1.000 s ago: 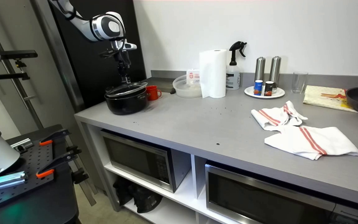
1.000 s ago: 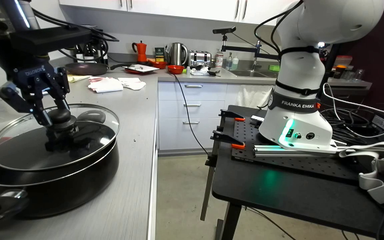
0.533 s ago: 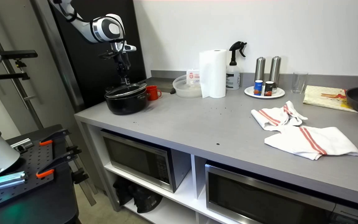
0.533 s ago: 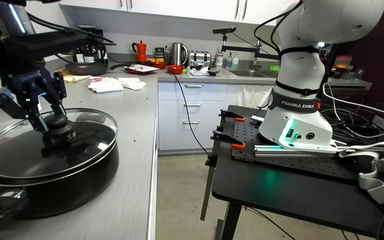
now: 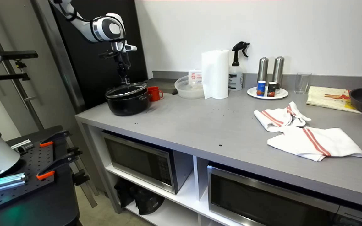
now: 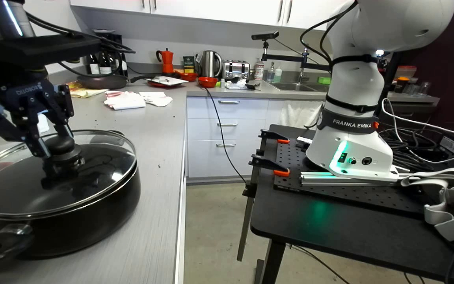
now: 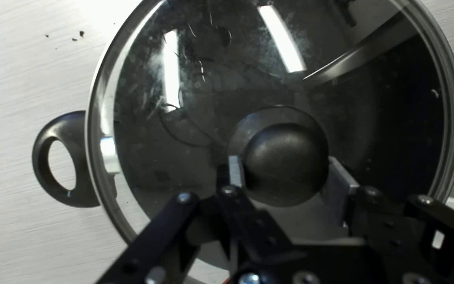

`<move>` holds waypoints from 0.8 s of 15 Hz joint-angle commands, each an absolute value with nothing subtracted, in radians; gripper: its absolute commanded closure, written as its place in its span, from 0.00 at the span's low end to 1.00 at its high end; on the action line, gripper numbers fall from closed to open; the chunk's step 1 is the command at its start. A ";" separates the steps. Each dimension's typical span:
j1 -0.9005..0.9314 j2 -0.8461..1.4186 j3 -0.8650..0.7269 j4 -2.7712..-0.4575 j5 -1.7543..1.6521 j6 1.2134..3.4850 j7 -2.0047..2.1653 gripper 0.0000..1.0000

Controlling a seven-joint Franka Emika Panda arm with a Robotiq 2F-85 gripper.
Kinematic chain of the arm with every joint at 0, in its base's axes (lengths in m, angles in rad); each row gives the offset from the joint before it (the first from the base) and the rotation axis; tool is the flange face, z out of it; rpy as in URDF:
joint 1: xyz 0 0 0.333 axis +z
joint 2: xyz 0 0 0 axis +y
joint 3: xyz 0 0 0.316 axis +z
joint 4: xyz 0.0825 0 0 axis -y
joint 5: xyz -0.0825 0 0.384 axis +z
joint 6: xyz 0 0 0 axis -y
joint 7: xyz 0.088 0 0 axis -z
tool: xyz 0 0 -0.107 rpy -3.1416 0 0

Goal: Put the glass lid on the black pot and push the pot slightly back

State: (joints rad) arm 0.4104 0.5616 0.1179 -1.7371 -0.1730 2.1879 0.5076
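My gripper (image 7: 286,177) is shut on the black knob (image 7: 288,157) of the glass lid, with a pad on each side of it. The glass lid (image 6: 101,161) lies over the black pot (image 6: 108,221), close to its rim. In an exterior view the lid (image 5: 124,90) looks tilted, with its right side higher than the pot (image 5: 127,106). I cannot tell whether the rims touch all round. The pot stands on the counter near its left end, and both pot handles show in the wrist view. The gripper (image 5: 125,82) points downward.
A red mug (image 5: 154,93) stands right beside the pot. A clear plastic bowl (image 5: 189,92), a paper towel roll (image 5: 215,75) and a spray bottle (image 5: 235,77) stand along the wall. White towels (image 5: 316,142) lie further right on the counter (image 5: 184,116).
The gripper and lid have moved left and the lid has come down towards the pot's rim in an exterior view. The grip on the knob looks the same. The pot has not visibly moved.
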 commanded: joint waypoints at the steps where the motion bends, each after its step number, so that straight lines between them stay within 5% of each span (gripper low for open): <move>1: 0.405 0.565 0.122 -1.701 -0.131 2.149 0.486 0.75; 12: 0.369 0.575 0.121 -1.707 -0.059 2.154 0.466 0.75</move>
